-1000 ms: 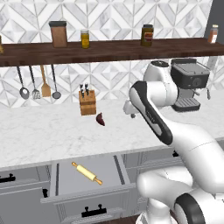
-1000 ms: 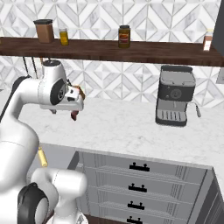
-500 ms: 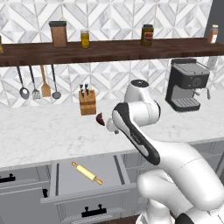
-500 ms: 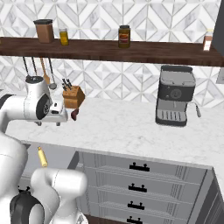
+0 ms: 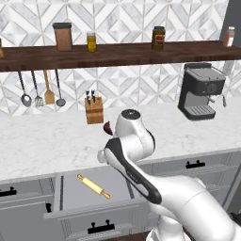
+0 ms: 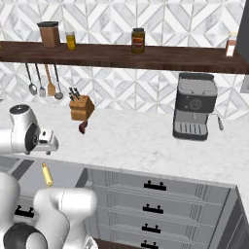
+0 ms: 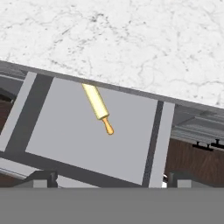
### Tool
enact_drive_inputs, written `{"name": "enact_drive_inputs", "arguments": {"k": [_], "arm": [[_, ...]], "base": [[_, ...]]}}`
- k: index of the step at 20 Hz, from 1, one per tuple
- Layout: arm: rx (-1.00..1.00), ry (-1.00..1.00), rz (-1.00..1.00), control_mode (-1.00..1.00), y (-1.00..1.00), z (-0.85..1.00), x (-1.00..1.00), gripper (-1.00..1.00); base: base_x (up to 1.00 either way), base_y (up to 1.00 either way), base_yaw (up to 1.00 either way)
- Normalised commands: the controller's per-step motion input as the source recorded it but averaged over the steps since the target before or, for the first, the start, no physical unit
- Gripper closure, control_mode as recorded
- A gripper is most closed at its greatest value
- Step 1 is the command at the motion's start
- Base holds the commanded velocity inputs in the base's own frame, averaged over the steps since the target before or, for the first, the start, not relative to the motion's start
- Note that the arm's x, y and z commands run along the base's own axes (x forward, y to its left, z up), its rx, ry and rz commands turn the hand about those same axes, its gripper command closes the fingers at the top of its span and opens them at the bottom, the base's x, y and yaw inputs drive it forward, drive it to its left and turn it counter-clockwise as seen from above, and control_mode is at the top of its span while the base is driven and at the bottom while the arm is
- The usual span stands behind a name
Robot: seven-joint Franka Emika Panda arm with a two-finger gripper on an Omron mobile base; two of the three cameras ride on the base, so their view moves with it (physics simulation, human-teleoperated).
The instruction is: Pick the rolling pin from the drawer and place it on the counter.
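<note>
The rolling pin [image 5: 94,186] lies diagonally on the flat grey floor of the open drawer [image 5: 75,197]. It also shows beside my arm as the rolling pin [image 6: 47,174]. In the hand view the rolling pin [image 7: 97,106] has one orange-tan handle showing, while its far end is hidden under the counter's edge. My gripper [image 7: 111,180] hangs above the drawer [image 7: 87,140], open, its fingertips [image 7: 43,177] wide apart with nothing between them. The white marble counter [image 5: 47,141] runs behind the drawer.
A knife block [image 5: 94,110] and a small dark red object [image 5: 107,128] stand on the counter, and a coffee machine [image 5: 201,92] sits to the right. Utensils [image 5: 49,92] hang under the dark shelf [image 5: 122,52] of jars. Narrower drawers [image 6: 153,209] are on the right.
My arm has swung left from near the coffee machine and dropped, passing the knife block. The hand now sits at the counter's front edge over the open drawer.
</note>
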Motion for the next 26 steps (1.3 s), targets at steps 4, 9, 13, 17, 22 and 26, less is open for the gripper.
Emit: {"name": "enact_drive_inputs", "arguments": {"k": [4, 9, 13, 17, 22, 26], "arm": [[0.0, 0.0, 0.03, -1.0, 0.55, -0.48, -0.12, -1.0], [-0.02, 0.07, 0.02, -1.0, 0.47, -0.49, 0.0, -1.0], [0.0, 0.12, 0.0, -1.0, 0.37, -0.54, 0.01, -1.0], [0.0, 0.14, 0.0, -1.0, 0.24, -0.44, 0.09, -1.0], [0.0, 0.08, 0.0, -1.0, 0.24, -0.35, 0.09, -1.0], [-0.07, 0.07, 0.0, -1.0, 0.09, -0.39, 0.01, -1.0]], "base": [[0.0, 0.0, 0.0], [0.0, 0.0, 0.0], [0.0, 0.0, 0.0], [0.0, 0.0, 0.0], [0.0, 0.0, 0.0], [0.0, 0.0, 0.0]]}}
